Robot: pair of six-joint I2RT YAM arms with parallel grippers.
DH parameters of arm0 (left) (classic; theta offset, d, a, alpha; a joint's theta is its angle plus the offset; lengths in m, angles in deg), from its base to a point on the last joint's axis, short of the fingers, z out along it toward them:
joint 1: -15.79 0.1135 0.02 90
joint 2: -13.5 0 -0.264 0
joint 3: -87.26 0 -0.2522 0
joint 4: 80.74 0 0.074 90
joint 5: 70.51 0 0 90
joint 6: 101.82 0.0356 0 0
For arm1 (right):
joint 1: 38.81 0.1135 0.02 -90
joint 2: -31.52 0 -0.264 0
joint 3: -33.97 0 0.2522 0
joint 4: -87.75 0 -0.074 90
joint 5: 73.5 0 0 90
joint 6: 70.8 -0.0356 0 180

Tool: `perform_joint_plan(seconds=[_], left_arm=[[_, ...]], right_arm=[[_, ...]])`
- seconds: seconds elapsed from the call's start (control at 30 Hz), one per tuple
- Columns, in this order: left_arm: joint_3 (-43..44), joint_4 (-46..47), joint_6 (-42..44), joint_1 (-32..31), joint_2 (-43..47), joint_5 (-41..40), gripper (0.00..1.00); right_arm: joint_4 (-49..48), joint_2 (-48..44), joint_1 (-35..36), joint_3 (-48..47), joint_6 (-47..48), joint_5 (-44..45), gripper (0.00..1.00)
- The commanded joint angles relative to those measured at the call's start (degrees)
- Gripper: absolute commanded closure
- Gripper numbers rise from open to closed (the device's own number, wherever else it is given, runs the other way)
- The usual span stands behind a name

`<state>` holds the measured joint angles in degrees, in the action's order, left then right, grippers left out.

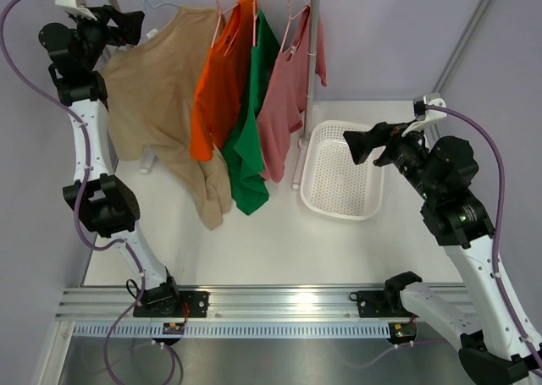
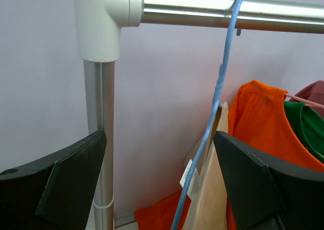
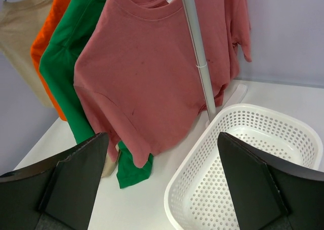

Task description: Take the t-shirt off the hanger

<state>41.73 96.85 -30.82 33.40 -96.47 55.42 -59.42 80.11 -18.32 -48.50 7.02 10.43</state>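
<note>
Both grippers open at the clothes rail

The beige t-shirt [image 1: 157, 97] hangs on the blue hanger [image 2: 218, 83] at the rail's [image 2: 202, 7] left end. The left gripper [image 1: 134, 25] is raised beside it with jaws spread, and the right gripper [image 1: 360, 144], also spread, hovers over the white basket [image 1: 339, 182].

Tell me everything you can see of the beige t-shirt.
The beige t-shirt is plain soft-looking fabric, leftmost on the rail, on a light blue hanger hooked over it. A white label shows by the collar. It hangs skewed, its lower end trailing toward the table, its side against the orange t-shirt. The open left gripper is by its shoulder; contact unclear.
</note>
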Motion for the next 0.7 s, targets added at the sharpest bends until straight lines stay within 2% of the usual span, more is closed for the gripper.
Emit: perform_joint_plan(seconds=[0.0, 0.07, 0.1, 0.13, 0.27, 0.3, 0.53, 0.63, 0.67], left_arm=[[5.94, 0.25, 2.66, 0.32, -1.20, 5.21, 0.05], [6.65, -0.19, 2.66, 0.41, -1.73, 5.04, 0.07], [6.65, -0.11, 2.57, 0.50, -1.82, 5.56, 0.14], [6.65, -0.10, 2.57, 0.41, -2.00, 5.82, 0.16], [5.86, 0.34, 0.90, 0.50, -2.44, 5.30, 0.20], [5.86, 0.16, 0.81, 0.41, -2.61, 5.47, 0.26], [5.42, -0.02, 0.81, 0.41, -2.79, 6.88, 0.34], [5.16, 0.33, 0.02, 0.41, -2.97, 8.11, 0.43], [4.98, 0.42, -0.15, 0.32, -2.88, 8.29, 0.49]], right_arm=[[-0.27, 0.18, 0.34, -3.88, 0.94, -2.54, 0.01], [0.35, 0.27, 0.34, -4.85, 0.94, -2.81, 0.01], [0.53, 0.36, 0.34, -5.29, 1.11, -2.90, 0.01], [0.62, 0.27, 0.34, -5.30, 1.11, -2.90, 0.01], [0.53, 0.01, 0.34, -4.86, 1.29, -2.72, 0.01], [0.79, -0.08, 0.34, -4.86, 1.46, -2.38, 0.01], [1.32, -0.79, 0.34, -5.03, 1.73, -2.19, 0.01], [1.23, -0.52, 0.34, -5.03, 1.46, -2.37, 0.01], [1.15, -0.44, 0.34, -5.03, 1.38, -2.46, 0.01]])
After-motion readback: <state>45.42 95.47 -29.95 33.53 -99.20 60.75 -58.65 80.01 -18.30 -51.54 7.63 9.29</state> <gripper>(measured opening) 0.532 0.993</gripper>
